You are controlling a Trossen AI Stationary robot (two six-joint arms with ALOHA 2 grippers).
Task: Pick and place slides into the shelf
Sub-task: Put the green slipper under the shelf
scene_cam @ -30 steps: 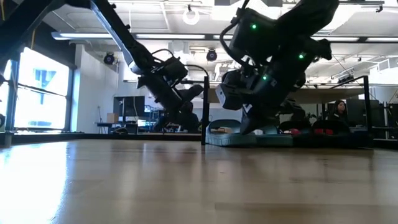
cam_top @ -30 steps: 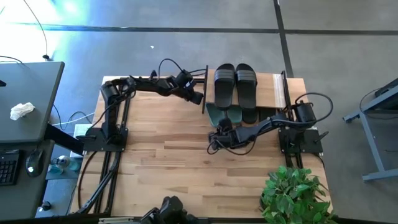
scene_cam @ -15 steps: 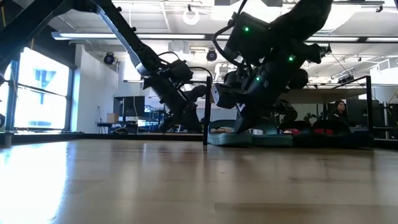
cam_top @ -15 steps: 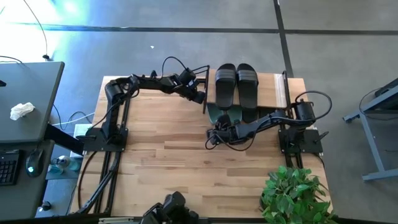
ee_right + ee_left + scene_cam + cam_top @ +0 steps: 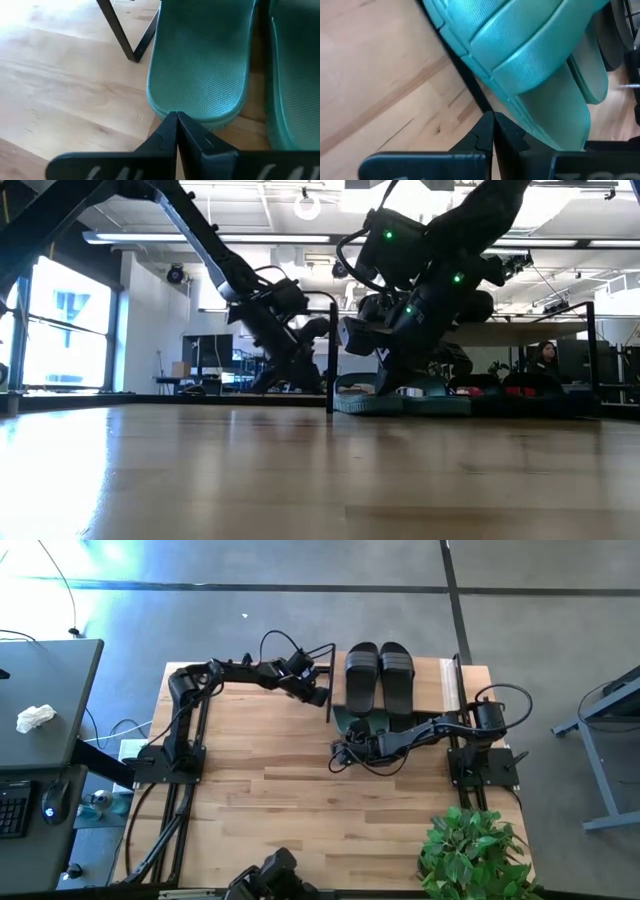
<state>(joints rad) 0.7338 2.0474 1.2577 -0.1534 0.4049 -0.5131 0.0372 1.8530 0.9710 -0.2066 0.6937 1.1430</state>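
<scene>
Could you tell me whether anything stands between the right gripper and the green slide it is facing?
Nothing visible does. The right gripper, shut, sits right at the heel edge of the green slide, with only bare table around it. The shelf's black rod stands off to one side, not in between.

Two matte-black jointed arms, looped black cables, green indicator lights.
</scene>
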